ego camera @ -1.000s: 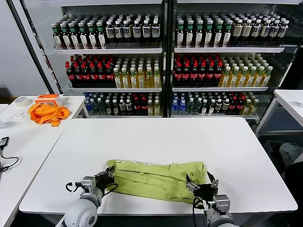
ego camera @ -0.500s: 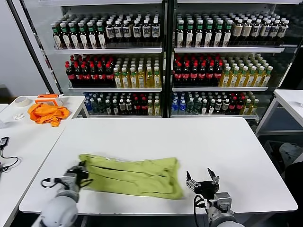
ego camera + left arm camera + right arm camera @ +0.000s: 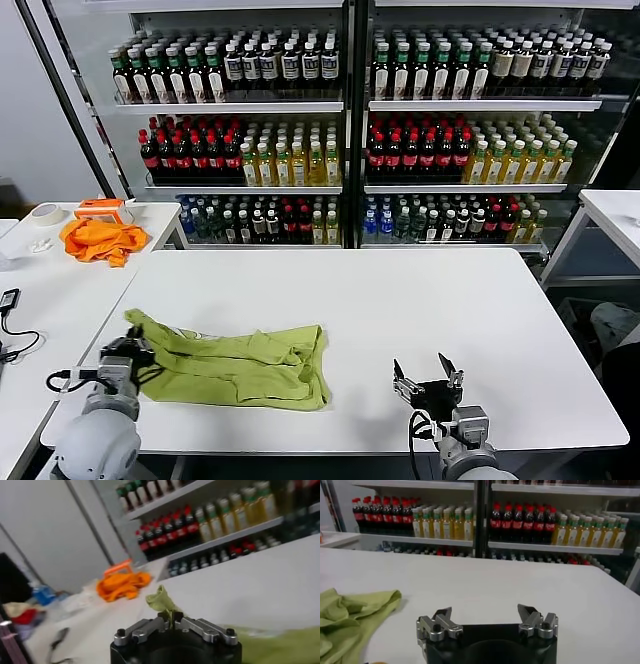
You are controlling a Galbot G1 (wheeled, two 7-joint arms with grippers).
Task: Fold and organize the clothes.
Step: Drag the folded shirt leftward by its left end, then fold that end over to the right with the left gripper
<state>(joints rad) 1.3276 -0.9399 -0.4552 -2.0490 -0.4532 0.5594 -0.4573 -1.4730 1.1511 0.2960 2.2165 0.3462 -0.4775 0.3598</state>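
One lime-green T-shirt (image 3: pixel 235 352) lies crumpled on the near left part of the white table (image 3: pixel 420 300). Its left corner is pinched in the closed left gripper (image 3: pixel 128 347) at the table's left edge. The right gripper (image 3: pixel 428 377), jaws spread wide and empty, sits well apart to the shirt's right. One orange cloth (image 3: pixel 98 240) rests on the side table.

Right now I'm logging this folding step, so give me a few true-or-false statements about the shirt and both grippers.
1. The left gripper is shut on the green T-shirt. True.
2. The right gripper holds the shirt's other end. False: it stands open and empty, apart from the shirt.
3. The shirt lies spread flat and smooth. False: it is bunched and wrinkled on the white table.
4. An orange cloth lies on the side table. True.
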